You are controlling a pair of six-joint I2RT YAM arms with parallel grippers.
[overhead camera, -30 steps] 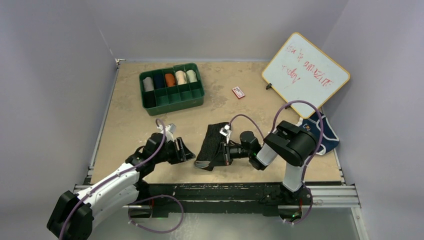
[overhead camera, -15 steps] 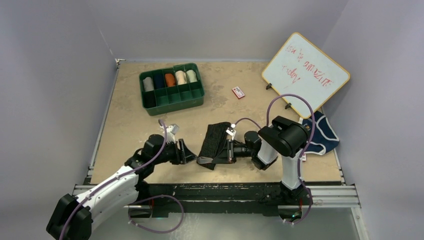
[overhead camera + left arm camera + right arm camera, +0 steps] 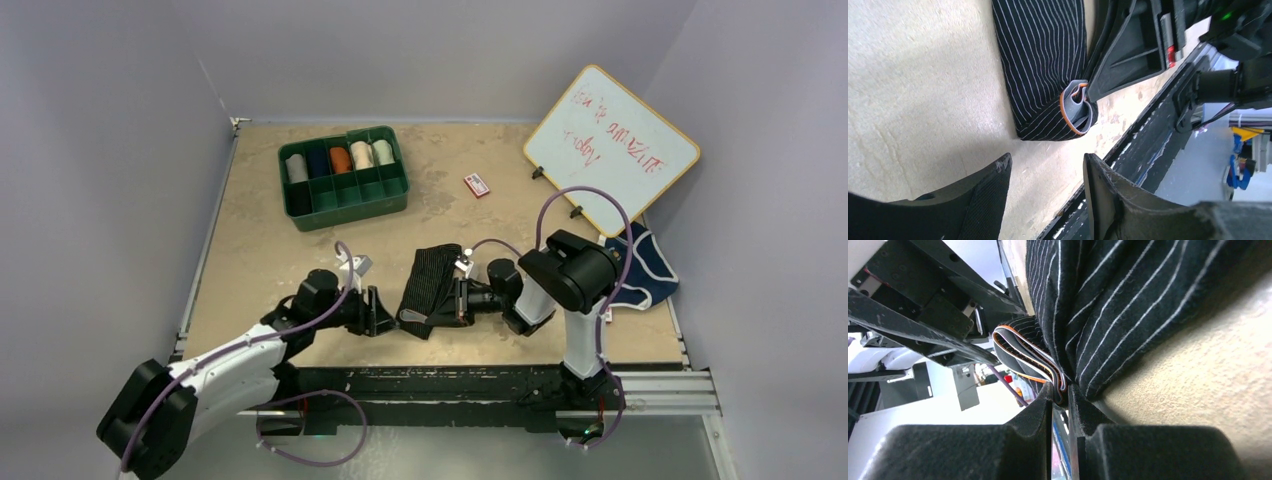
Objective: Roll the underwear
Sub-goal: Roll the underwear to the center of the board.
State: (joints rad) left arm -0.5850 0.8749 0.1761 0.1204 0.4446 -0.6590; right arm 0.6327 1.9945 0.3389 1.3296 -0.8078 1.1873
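Black briefs: lie folded into a long narrow band on the table, near the middle of the near edge, running from the near edge toward the far side. The wrist views show the cloth black with fine pale stripes. The near end shows a grey waistband with orange edging, folded over on itself.

Right gripper: low over the table on the right side of the black briefs, pointing left. Fingers closed tight on the folded waistband layers; the right wrist view shows the band pinched between the two pads, cloth bunched above them.

Left gripper: low, just left of the near end of the black briefs, pointing right at it. Fingers apart, nothing between them; the left wrist view shows bare table in the gap and the cloth end just beyond the tips, not touching.

Navy briefs: white edging, crumpled at the right edge of the table, partly under the lower edge of the whiteboard, which leans in the far right corner with red writing.

Green tray: far left part of the table, divided; cloth rolls stand in its far row.

Red-and-white card: flat, right of the tray, well apart from both grippers.
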